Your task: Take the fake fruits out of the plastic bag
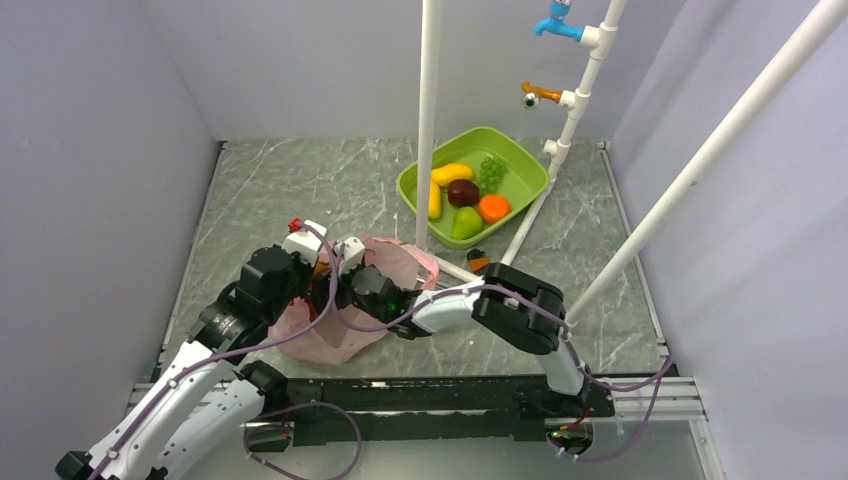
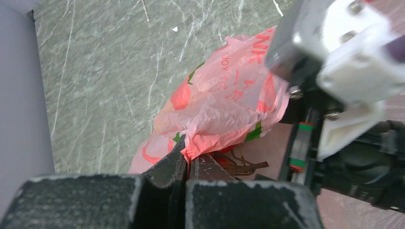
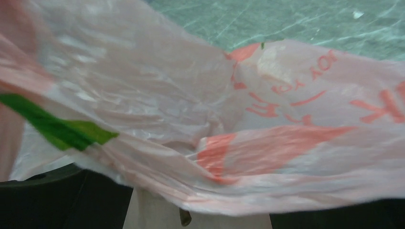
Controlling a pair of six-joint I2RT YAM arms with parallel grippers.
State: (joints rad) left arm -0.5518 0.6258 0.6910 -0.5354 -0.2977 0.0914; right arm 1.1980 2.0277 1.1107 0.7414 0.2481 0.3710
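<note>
**Bag held open, part of the fruit out**

The left gripper [image 2: 188, 155] has its fingers shut tight on a pinch of the plastic bag [image 2: 224, 95], lifting one edge of the mouth. The bag lies crumpled on the table [image 1: 300, 190] between the two arms, near the front. The right gripper [image 3: 199, 214] reaches into the mouth. Its fingers stand apart with pink film draped over them and no fruit visible between them.

Further right, the green tub [image 1: 530, 165] holds a green pear [image 1: 465, 225] and yellow bananas [image 1: 435, 200] among other fruit, so the job looks partly done. No red grape cluster shows outside the bag. A brown stalk [image 2: 243, 165] peeks from under the plastic, so the cluster is probably inside, waiting to be picked out.
</note>
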